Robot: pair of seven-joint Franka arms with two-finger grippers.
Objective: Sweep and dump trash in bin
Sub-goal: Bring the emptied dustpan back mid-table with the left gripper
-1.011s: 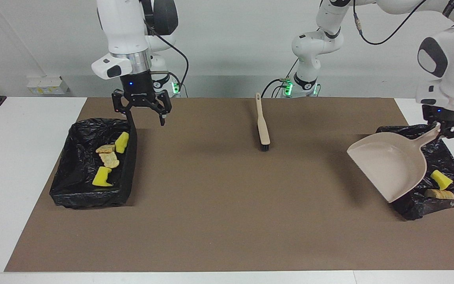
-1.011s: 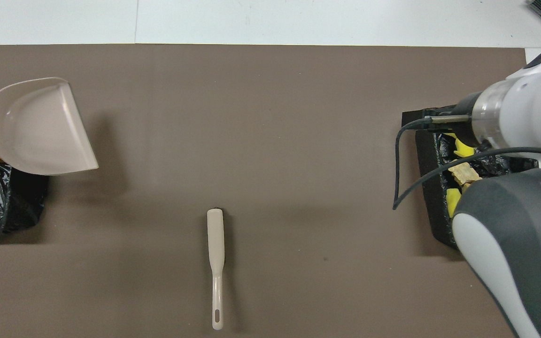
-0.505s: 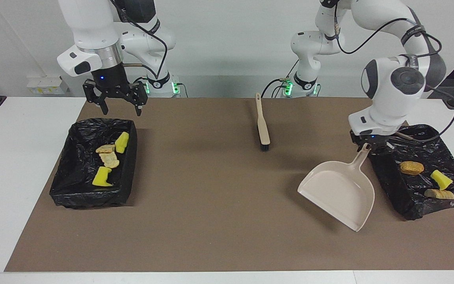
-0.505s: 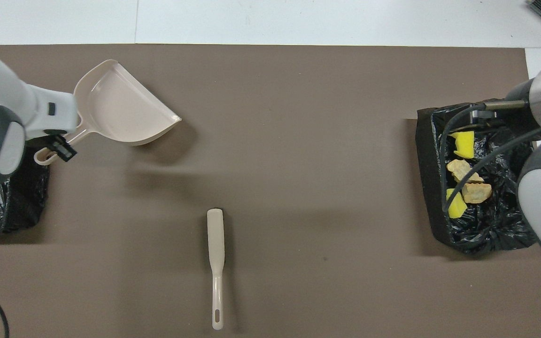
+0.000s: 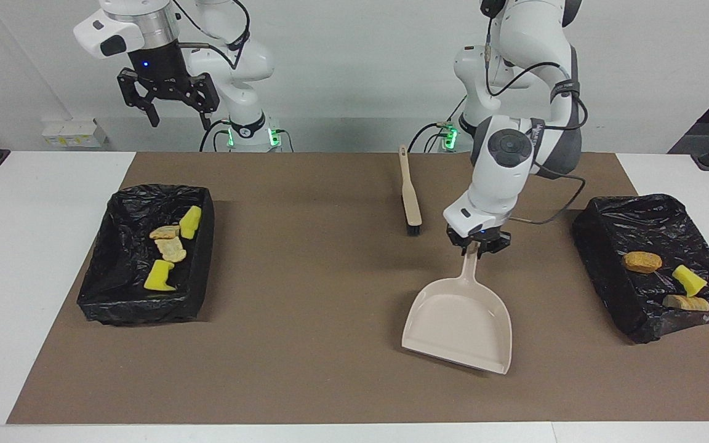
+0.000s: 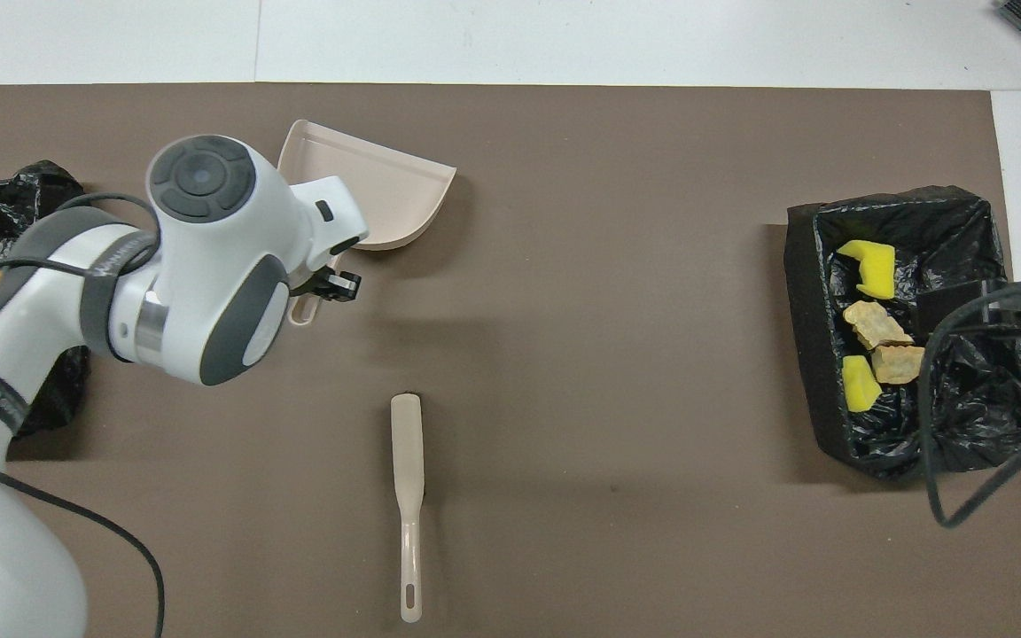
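Seven trash scraps sat in two black-lined bins: four trash pieces (image 5: pixel 168 246) in the bin (image 5: pixel 122 307) at the facing frame's left, three trash pieces (image 5: pixel 668 280) in the bin (image 5: pixel 607 246) at its right edge. Left gripper (image 5: pixel 476 246), just right of frame centre, was pinched on the handle of the beige dustpan (image 5: pixel 459 323), pan mouth toward the bottom of the frame, low over the brown mat (image 5: pixel 330 369). Right gripper (image 5: pixel 167 101) hung high at upper left, above the table's edge, fingers spread, holding nothing. Brush (image 5: pixel 410 197) lay on the mat at upper centre, apart from both grippers.
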